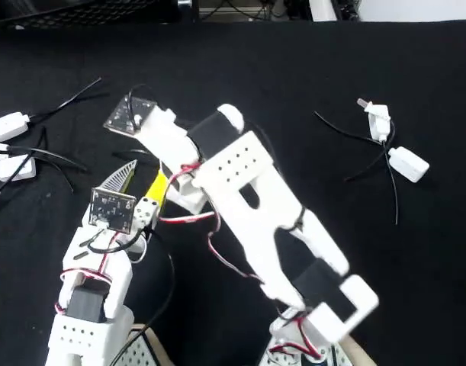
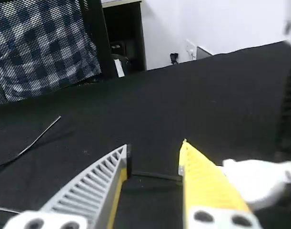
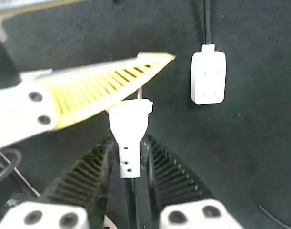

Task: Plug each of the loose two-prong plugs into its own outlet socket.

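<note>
My right tool (image 3: 128, 143) grips a white plug (image 3: 130, 125), prongs pointing at a socket (image 3: 208, 78) just beyond on the black counter (image 3: 259, 143). My left tool (image 2: 155, 145) is partly open with nothing in it. Its yellow finger (image 3: 102, 86) crosses right beside the plug, so it's tight there. There's open room toward the far edge. More sockets (image 1: 9, 126) sit at the left edge. A loose plug (image 1: 379, 118) lies near the right edge.

On the black surface (image 1: 294, 76) there are two white arms (image 1: 91, 297) (image 1: 248, 191), two plugs (image 3: 130, 126) (image 1: 378, 118), one held and one far right, and at least four white socket blocks (image 1: 408, 163) (image 1: 8, 126) (image 1: 16, 167), one far right, one by the held plug, the rest left.
</note>
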Controlling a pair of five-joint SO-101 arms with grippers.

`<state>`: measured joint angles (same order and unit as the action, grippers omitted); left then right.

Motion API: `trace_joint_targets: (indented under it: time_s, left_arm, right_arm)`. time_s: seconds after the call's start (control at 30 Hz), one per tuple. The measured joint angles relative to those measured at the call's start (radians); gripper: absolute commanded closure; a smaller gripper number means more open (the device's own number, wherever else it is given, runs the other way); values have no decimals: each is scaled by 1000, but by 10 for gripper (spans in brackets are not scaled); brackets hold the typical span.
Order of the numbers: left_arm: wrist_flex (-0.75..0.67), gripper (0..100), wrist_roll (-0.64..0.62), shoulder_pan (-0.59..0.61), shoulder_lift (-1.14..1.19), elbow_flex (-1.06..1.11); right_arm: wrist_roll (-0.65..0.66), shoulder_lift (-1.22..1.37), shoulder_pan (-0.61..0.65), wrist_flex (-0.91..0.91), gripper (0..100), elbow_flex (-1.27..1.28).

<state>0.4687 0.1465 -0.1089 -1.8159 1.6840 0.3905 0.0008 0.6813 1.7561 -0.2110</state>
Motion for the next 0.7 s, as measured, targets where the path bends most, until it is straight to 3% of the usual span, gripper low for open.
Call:
trace_joint_targets:
  time_s: [0.5, 0.7]
  left_arm:
    - [35, 816, 0, -2, 2, 0]
    - [86, 816, 0, -94, 2, 0]
  right_arm:
    - [-37, -57, 0, 0, 987, 55]
    - [-69, -57, 0, 5, 987, 55]
